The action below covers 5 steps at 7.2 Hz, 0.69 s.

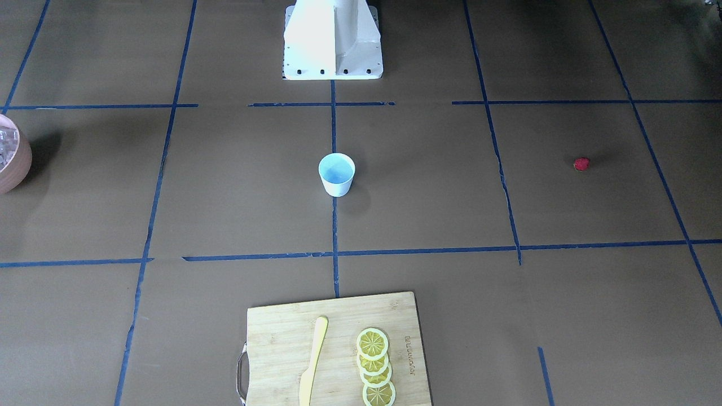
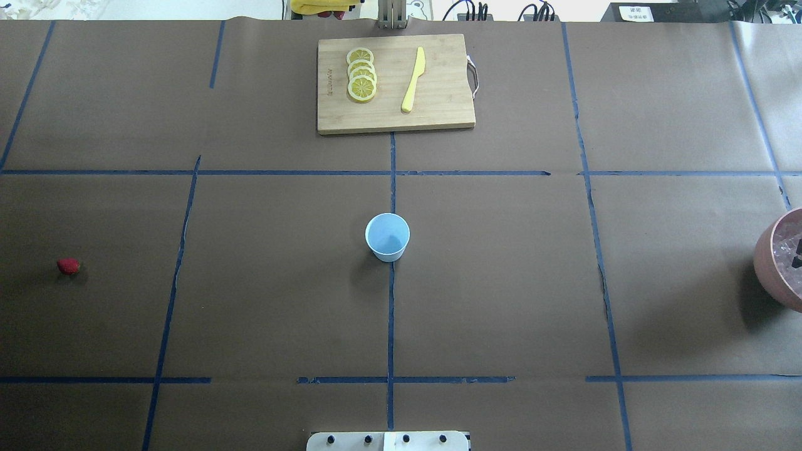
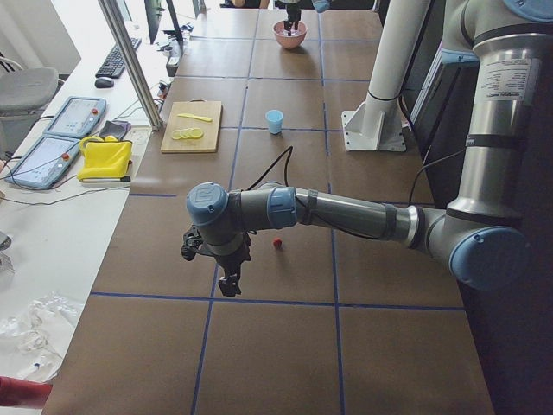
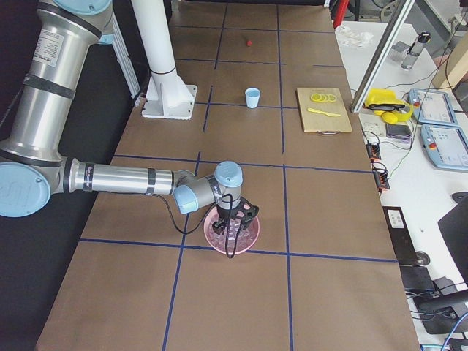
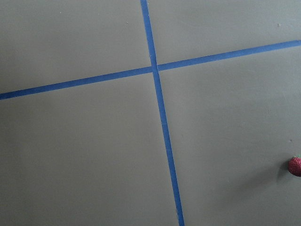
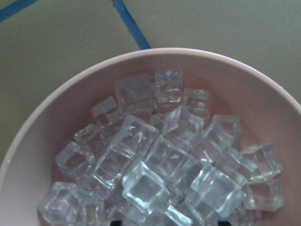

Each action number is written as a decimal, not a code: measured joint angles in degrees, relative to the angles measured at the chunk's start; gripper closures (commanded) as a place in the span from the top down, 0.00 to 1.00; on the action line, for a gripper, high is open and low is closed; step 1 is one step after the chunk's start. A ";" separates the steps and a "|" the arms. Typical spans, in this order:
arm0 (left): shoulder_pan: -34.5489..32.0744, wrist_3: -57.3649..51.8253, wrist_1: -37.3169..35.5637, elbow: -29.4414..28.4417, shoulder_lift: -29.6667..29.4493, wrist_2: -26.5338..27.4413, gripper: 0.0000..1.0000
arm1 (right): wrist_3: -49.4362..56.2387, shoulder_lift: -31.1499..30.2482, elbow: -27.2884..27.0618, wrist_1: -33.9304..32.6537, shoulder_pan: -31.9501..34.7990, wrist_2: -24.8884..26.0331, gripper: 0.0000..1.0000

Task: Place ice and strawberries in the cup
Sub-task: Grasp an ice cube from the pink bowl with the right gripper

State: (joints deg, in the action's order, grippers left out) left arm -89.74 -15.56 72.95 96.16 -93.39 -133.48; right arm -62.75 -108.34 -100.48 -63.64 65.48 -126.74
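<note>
The white cup point(image 2: 387, 237) with a pale-blue inside stands upright and empty at the table's middle. A small red strawberry point(image 2: 68, 266) lies alone on the brown paper far to the left and shows at the right edge of the left wrist view point(image 5: 295, 166). My left gripper point(image 3: 229, 281) hangs over the table just beside the strawberry; I cannot tell its state. Clear ice cubes point(image 6: 164, 160) fill the pinkish-brown bowl point(image 2: 772, 275) at the right edge. My right gripper point(image 4: 232, 221) hovers over the ice, its dark fingertips point(image 6: 225, 223) apart and holding nothing.
A wooden cutting board point(image 2: 438, 116) at the far middle carries several lemon slices point(image 2: 361, 75) and a yellow knife point(image 2: 413, 78). Blue tape lines cross the brown paper. The white robot base point(image 1: 333, 51) stands at the near edge. Tablets point(image 3: 65, 134) and a yellow cloth point(image 3: 105, 158) lie off the table.
</note>
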 measured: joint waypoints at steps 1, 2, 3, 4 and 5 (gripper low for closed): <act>0.00 0.02 0.00 0.02 0.00 0.01 1.00 | -0.28 0.01 0.06 0.14 0.01 0.00 0.13; 0.00 0.08 0.00 0.03 0.02 0.00 1.00 | -0.25 -0.08 0.09 0.58 0.05 0.05 0.03; 0.00 0.14 0.00 0.04 0.04 -0.01 1.00 | -0.14 -0.25 0.07 1.39 0.10 0.09 0.02; 0.00 0.16 -0.02 0.02 0.04 -0.06 1.00 | -0.06 -0.40 -0.13 2.00 0.17 0.08 0.02; 0.00 0.17 -0.06 0.01 0.05 -0.16 1.00 | -0.03 -0.72 -1.12 2.24 0.26 -0.04 0.02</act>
State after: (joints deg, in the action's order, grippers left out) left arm -89.74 -15.39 72.89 96.16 -93.34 -133.64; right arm -62.77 -109.06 -101.60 -61.40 65.74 -126.78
